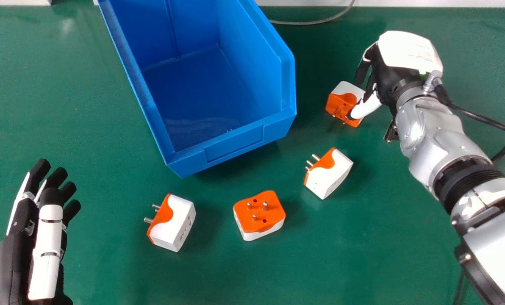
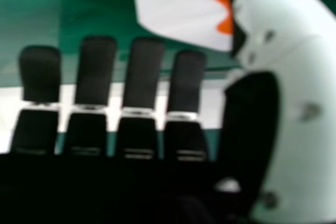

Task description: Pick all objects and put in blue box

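Right hand [image 1: 400,59] stood mostly closed at upper-right adapter [image 1: 340,103]; judged step: grasping. Next move called for lifting it. Left hand [image 1: 47,241], lower left, was wide.

- Faint, tiny print is carried by the white back of the right hand [image 1: 410,50]; it is too small to be read.
- No lettering, number or sign can be made out.
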Tool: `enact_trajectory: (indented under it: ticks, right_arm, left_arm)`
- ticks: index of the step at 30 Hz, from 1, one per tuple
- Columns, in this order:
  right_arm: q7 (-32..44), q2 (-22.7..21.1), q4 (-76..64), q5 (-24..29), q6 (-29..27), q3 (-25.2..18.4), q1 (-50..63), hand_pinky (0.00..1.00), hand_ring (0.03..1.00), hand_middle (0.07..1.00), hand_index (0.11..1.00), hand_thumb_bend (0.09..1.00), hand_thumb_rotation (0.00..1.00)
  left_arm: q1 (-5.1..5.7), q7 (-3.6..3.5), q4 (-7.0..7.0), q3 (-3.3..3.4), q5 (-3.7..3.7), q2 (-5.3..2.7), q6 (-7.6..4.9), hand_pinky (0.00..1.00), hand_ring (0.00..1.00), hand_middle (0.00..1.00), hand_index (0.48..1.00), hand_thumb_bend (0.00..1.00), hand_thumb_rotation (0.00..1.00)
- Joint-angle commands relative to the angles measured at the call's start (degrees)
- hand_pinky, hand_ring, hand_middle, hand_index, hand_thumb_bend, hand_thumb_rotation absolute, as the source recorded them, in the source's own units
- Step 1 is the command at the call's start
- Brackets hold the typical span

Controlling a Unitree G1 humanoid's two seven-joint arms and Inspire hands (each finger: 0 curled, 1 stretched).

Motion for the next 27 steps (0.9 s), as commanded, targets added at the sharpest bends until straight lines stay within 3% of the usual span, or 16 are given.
enact_trajectory:
  ticks: [1,6,9,12,15,23,27]
  right_arm:
    - [0.95,-0.53,0.13,-0.37,0.99,0.26,-1.91,0.32,0.462,0.512,0.561,0.489,0.00]
    - [2.66,-0.29,-0.28,0.93,1.78,-1.05,-2.17,0.33,0.469,0.514,0.526,0.494,0.00]
    - [3.29,-0.30,-0.59,2.17,1.49,-2.28,-2.12,0.34,0.469,0.513,0.520,0.495,0.00]
    - [3.57,-0.47,-0.65,1.81,1.30,-1.92,-2.14,0.34,0.469,0.512,0.514,0.496,0.00]
    - [4.90,-0.45,-0.46,1.43,1.94,-1.50,-2.55,0.35,0.468,0.512,0.510,0.497,0.00]
    - [5.01,-0.90,-0.90,1.42,0.10,-1.52,-2.01,0.33,0.442,0.498,0.533,0.498,0.00]
    - [4.58,-1.02,-0.97,1.37,-0.56,-1.54,-1.76,0.33,0.437,0.486,0.539,0.506,0.00]
  left_arm:
    - [0.24,-0.03,-1.43,0.27,0.23,0.32,-0.51,0.88,0.88,0.90,0.906,0.45,0.72]
    - [0.43,-0.16,-1.33,0.22,0.15,0.39,-0.47,0.88,0.88,0.90,0.902,0.43,0.71]
    - [0.52,-0.07,-1.16,0.24,0.64,0.46,-0.68,0.88,0.88,0.90,0.903,0.43,0.71]
    - [0.60,-0.16,-1.18,0.23,0.41,0.38,-0.64,0.88,0.88,0.90,0.904,0.43,0.72]
    - [0.85,0.08,-1.58,0.12,0.65,0.26,-0.38,0.88,0.88,0.90,0.905,0.44,0.72]
    - [1.40,-0.36,-1.89,-0.08,0.20,0.15,-0.33,0.88,0.89,0.90,0.908,0.44,0.72]
    - [1.41,-0.30,-1.78,0.02,0.64,0.31,-0.48,0.88,0.89,0.90,0.911,0.45,0.72]
